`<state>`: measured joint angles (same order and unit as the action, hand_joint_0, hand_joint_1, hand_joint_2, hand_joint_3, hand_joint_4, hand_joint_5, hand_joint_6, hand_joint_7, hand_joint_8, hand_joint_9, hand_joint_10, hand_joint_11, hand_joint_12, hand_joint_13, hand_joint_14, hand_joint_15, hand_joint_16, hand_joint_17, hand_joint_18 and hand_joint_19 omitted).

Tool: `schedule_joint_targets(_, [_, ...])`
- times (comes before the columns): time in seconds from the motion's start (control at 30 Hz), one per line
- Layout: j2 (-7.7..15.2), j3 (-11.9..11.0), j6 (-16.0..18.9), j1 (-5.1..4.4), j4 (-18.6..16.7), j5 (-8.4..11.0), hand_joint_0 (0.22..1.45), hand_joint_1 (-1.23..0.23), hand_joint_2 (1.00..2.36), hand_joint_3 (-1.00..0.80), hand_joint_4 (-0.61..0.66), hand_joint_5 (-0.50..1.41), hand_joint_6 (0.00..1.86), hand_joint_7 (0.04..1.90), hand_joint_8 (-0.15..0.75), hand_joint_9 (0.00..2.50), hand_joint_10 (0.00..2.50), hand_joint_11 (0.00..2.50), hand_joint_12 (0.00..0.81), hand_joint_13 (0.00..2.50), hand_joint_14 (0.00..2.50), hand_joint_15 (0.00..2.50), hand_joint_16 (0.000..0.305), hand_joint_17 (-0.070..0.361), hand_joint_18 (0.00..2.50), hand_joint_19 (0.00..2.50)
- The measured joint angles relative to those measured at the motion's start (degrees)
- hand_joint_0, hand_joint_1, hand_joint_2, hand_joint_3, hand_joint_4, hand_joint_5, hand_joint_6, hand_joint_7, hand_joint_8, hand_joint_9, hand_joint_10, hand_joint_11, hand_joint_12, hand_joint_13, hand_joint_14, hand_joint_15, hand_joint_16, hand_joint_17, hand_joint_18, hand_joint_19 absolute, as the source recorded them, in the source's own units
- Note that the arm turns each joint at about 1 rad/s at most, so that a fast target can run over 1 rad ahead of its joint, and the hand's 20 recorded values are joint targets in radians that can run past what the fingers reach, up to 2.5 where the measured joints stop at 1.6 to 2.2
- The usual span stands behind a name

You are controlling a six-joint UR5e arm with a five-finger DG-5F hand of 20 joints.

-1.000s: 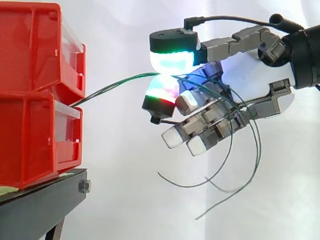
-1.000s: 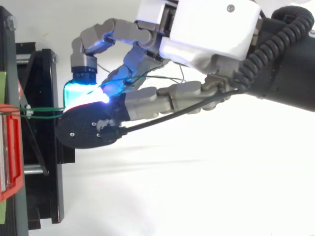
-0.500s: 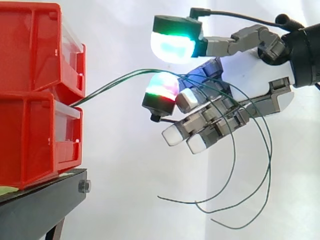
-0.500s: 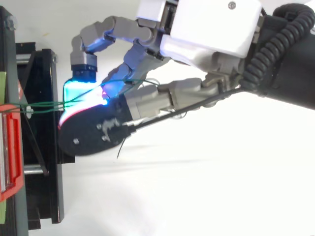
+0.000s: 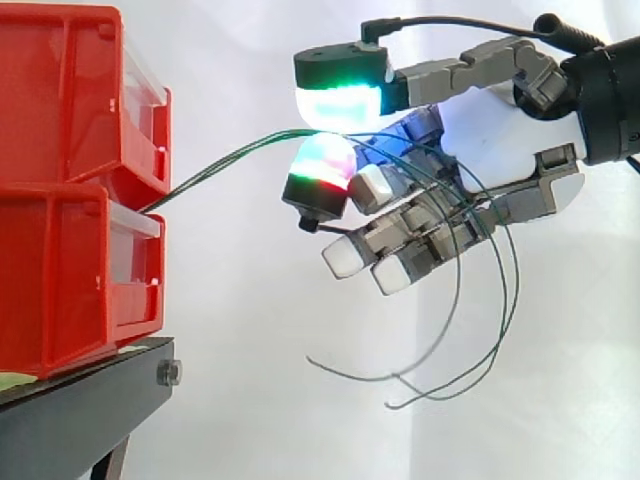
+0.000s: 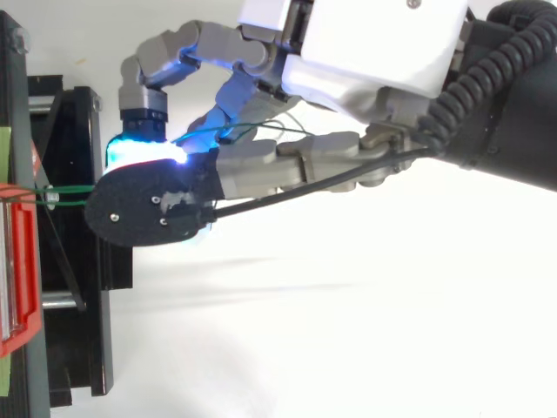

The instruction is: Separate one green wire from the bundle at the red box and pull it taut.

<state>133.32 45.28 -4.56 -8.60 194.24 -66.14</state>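
Two red bins (image 5: 70,200) sit stacked at the left end of the black stand (image 5: 80,410), cut off by the frame edge. From the gap between them, green wires (image 5: 220,165) run to the hand (image 5: 490,130), which pinches them between two glowing pads (image 5: 340,100); their loose ends hang below the hand

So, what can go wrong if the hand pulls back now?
1. More than one strand of the green wires runs together from the red box in between the glowing pads, so the hand may tension several, not one.
2. The loose ends loop across the curled fingers and could snag.
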Motion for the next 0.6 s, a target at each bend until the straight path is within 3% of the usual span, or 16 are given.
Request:
schedule_joint_targets(0.3, [0.01, 0.41, 0.12, 0.09, -0.13, -0.09, 0.70, -0.92, 1.02, -0.26, 0.13, -0.17, 0.90, 1.41, 0.303, 0.98, 0.02, 0.73, 0.378, 0.78, 0.02, 0.43, 0.056, 0.126, 0.76, 0.47])
schedule_joint_targets(0.6, [0.01, 0.58, 0.08, 0.24, -0.14, -0.22, 0.69, -0.92, 1.01, -0.35, 0.18, -0.17, 0.89, 1.37, 0.300, 0.98, 0.02, 0.73, 0.373, 0.78, 0.02, 0.43, 0.056, 0.125, 0.76, 0.48])
